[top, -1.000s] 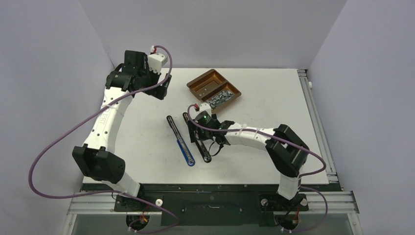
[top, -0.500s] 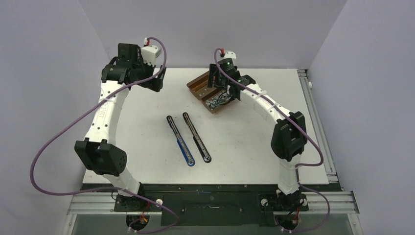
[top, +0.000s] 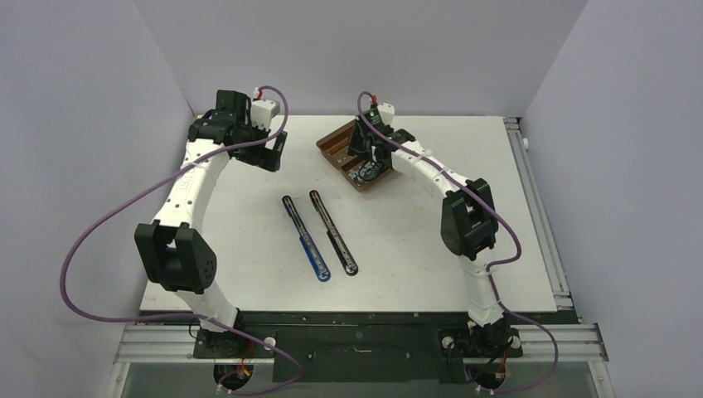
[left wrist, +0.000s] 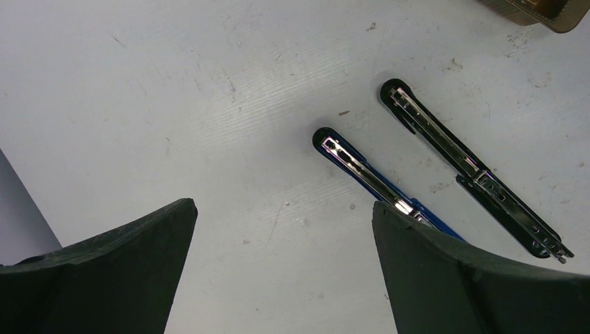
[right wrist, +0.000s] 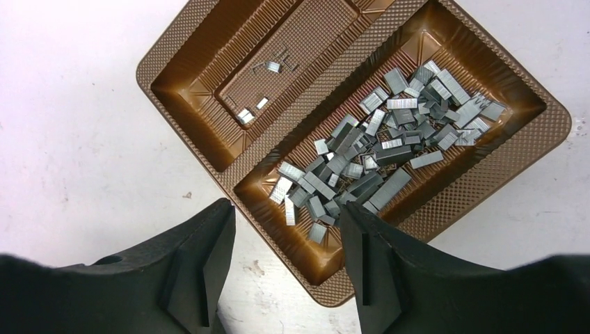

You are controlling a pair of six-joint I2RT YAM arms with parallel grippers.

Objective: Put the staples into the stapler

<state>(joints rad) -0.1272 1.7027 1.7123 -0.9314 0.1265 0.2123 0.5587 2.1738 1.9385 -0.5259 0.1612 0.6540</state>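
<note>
Two long staplers lie open side by side mid-table: a blue one and a black one, each with a metal channel. The staples are many small grey strips heaped in the right compartment of the brown tray. A few loose ones lie in its left compartment. My right gripper hangs open and empty above the tray's near corner. My left gripper is open and empty, high above bare table to the left of the staplers.
White walls close in the table at the left, back and right. A metal rail runs along the right edge. The white tabletop is bare around the staplers.
My right gripper has left the black stapler and swung back over the tray, then settled slightly lower and left. My left arm has come down a little.
</note>
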